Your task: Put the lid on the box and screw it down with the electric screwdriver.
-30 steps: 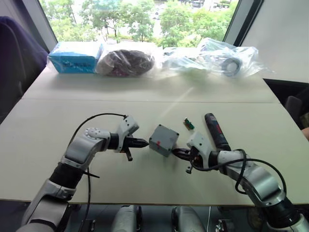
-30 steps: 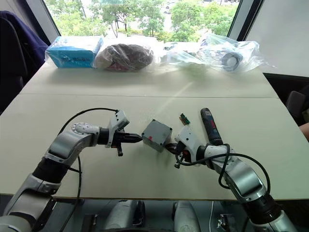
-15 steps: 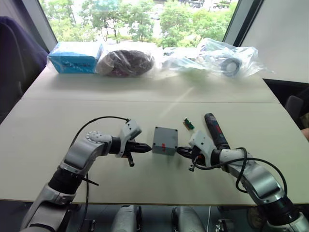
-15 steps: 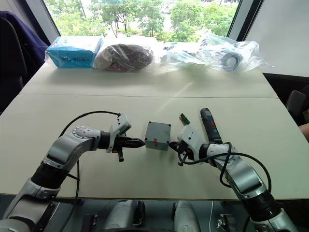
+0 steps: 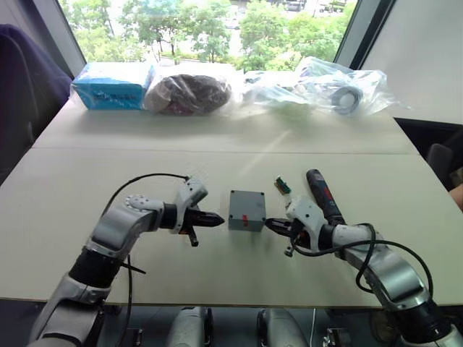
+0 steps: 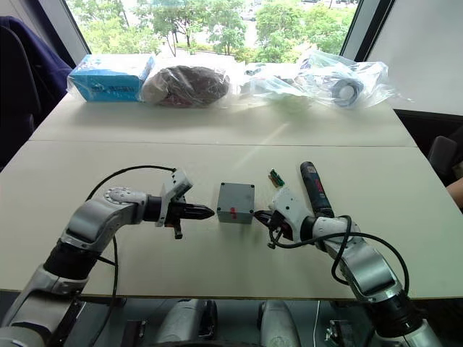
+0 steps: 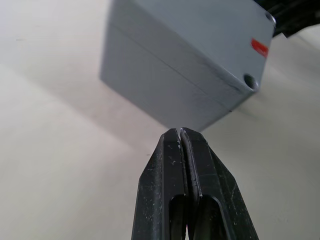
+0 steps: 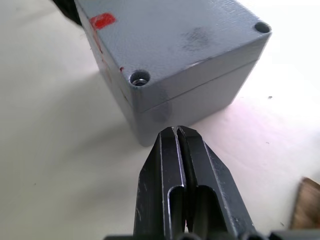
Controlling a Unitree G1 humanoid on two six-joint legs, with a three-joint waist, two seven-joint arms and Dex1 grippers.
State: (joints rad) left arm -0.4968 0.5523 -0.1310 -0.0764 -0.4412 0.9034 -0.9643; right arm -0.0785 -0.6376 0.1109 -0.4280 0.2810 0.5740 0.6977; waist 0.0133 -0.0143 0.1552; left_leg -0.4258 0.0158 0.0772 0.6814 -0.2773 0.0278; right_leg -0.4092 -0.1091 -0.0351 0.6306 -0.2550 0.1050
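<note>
Left gripper and right gripper both have fingers pressed together, holding nothing, their tips just short of opposite sides of the box. The box sits on the table between them, the lid already on it. Right arm hides the near end of the screwdriver, whose long axis runs away from the robot. Beyond lie bags and a blue carton.

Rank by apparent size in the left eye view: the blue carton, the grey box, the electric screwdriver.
1. blue carton, though farthest away.
2. electric screwdriver and box: unsure; the screwdriver looks longer, the box wider.
</note>
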